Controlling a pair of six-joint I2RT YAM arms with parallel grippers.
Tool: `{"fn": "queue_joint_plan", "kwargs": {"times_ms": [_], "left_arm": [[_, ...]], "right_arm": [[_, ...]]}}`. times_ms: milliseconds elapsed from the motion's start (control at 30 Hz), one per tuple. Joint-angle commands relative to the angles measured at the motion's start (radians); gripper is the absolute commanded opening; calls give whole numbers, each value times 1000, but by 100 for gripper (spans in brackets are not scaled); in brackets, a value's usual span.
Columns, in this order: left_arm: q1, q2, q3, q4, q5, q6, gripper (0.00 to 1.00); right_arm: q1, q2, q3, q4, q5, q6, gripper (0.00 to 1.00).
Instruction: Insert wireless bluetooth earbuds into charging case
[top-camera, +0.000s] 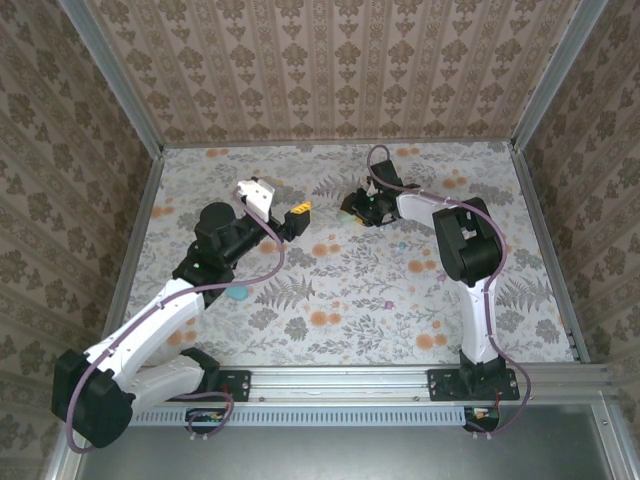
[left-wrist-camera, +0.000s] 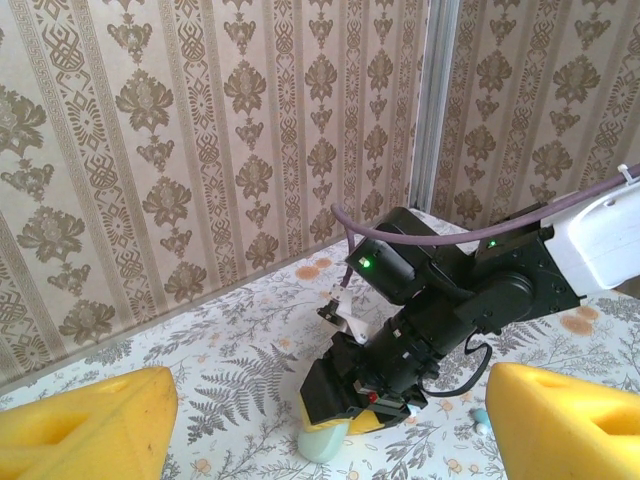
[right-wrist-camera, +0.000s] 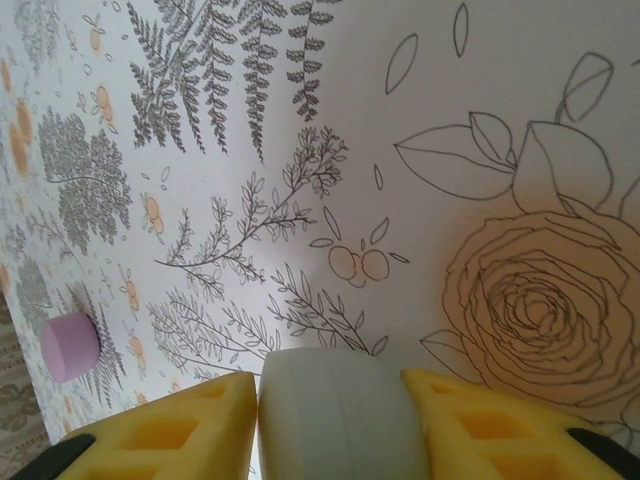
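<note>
Pinches a pale grey-green rounded plastic charging case (right-wrist-camera: 338, 415) in the right gripper (right-wrist-camera: 330, 385), with yellow foam pads (right-wrist-camera: 180, 430) touching from 9 and 3 o'clock. Rests it on the floral table sheet (right-wrist-camera: 420, 150), toward 12 o'clock from centre. Shows a small lilac round piece (right-wrist-camera: 70, 345) apart at 9 o'clock. Spreads the left gripper (top-camera: 293, 220) wide, holding nothing.

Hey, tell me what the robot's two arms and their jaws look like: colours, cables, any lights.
Both the left arm and the right arm have white tubular links joined by chunky black joint housings. A mauve cable loops along each. The jaws are bright yellow wedge-shaped blocks with hollow cut-outs. Small green lights glow on the right arm's black housings.
</note>
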Motion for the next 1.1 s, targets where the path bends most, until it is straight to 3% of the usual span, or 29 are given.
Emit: {"fn": "queue_joint_plan", "kwargs": {"times_ms": [0, 233, 500, 600, 667, 733, 800, 933, 1067], "left_arm": [[6, -5, 14, 12, 1, 11, 81], [6, -9, 17, -7, -16, 12, 81], [9, -12, 25, -96, -93, -38, 81], [14, -13, 30, -184, -182, -76, 82], [27, -4, 48, -322, -320, -153, 82], [61, 12, 68, -485, -424, -261, 83], [116, 28, 75, -649, -460, -387, 83], [287, 38, 19, -853, -372, -568, 81], [389, 18, -74, -897, -308, -646, 82]], "right_arm": [[3, 11, 47, -81, 16, -48, 45], [2, -19, 65, -148, 59, -68, 54], [1, -92, 28, -172, 90, -87, 56], [9, -145, 2, -157, 79, -113, 56], [22, -187, -14, -164, 87, -137, 57], [43, -238, -53, -130, 85, -146, 56], [64, -284, -103, -98, 84, -146, 56], [104, -353, -179, -65, 87, -122, 56], [149, -386, -212, -61, 76, -114, 56]]}}
